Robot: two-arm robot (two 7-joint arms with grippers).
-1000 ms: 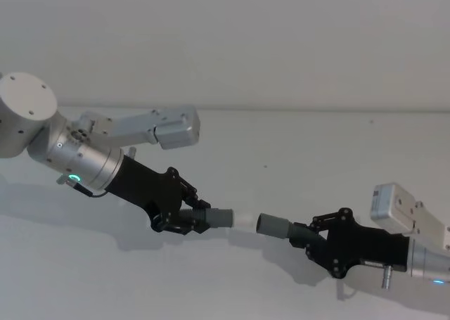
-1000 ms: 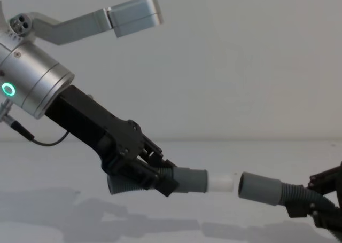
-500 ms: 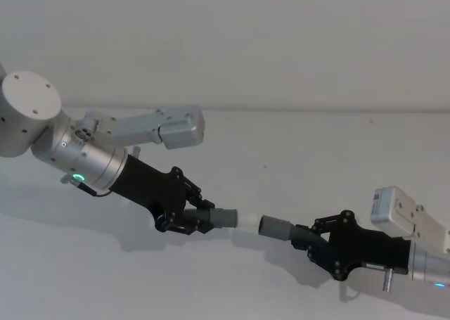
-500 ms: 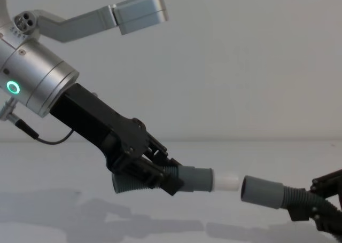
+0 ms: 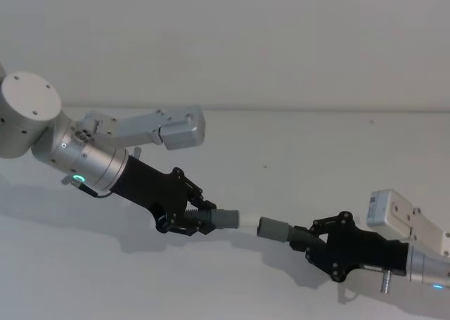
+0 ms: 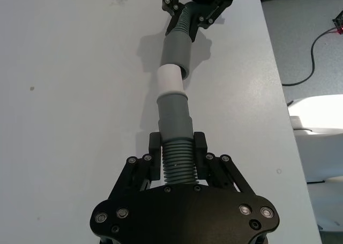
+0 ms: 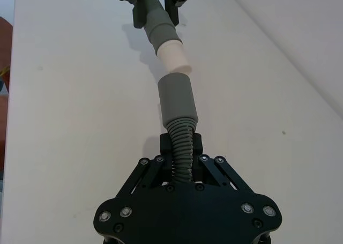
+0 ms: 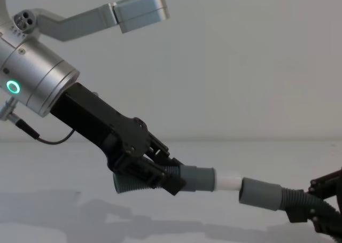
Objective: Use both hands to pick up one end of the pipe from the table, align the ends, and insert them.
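Two dark-grey ribbed hose pieces are up off the white table (image 5: 295, 137), left black gripper (image 5: 188, 218) clamped on the white-tipped piece (image 8: 200, 179), right gripper (image 5: 309, 241) on the open-mouthed one (image 8: 262, 193). Tip's right at the mouth; looks like pushing in is what's left.

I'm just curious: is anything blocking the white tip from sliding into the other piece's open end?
Nothing visible. The left gripper holds the white tip right at the open mouth of the piece in the right gripper, slightly off line.
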